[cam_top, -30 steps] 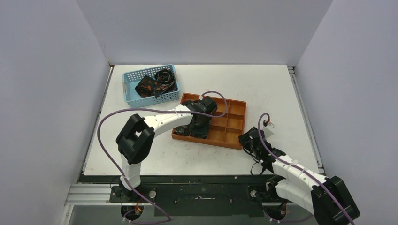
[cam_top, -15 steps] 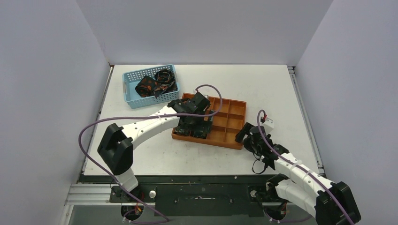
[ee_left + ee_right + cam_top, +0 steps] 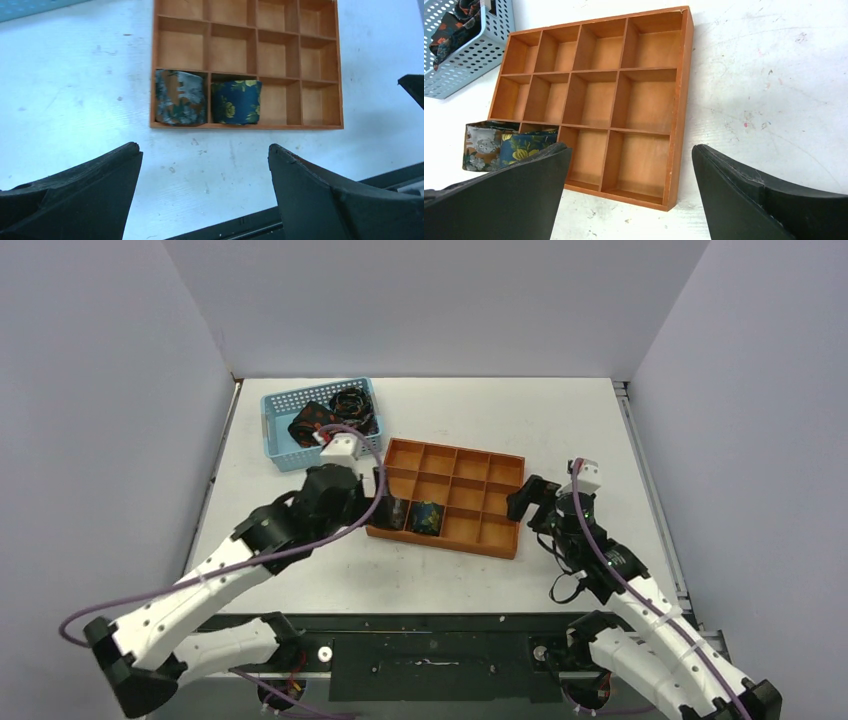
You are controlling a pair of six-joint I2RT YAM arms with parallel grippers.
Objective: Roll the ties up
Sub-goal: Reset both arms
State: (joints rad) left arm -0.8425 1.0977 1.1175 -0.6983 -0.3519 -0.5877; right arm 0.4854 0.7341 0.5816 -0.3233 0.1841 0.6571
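Two rolled ties [image 3: 180, 97] sit side by side in the two near-left compartments of the orange tray [image 3: 679, 115]. More ties [image 3: 335, 418] lie heaped in the blue basket [image 3: 275, 405] just off the tray's far-left corner. That heap looks tangled, so lifting one could drag its neighbour or the light basket along. The rolls stand proud of the tray walls, and a low pass could knock them loose. The left gripper [image 3: 203, 149] hangs wide open and empty off the tray's left side; the right gripper [image 3: 630, 149] gapes empty off its right side. The white table [image 3: 520, 410] under the tray is scuffed and speckled, and plain pale walls [image 3: 430, 300] close round it
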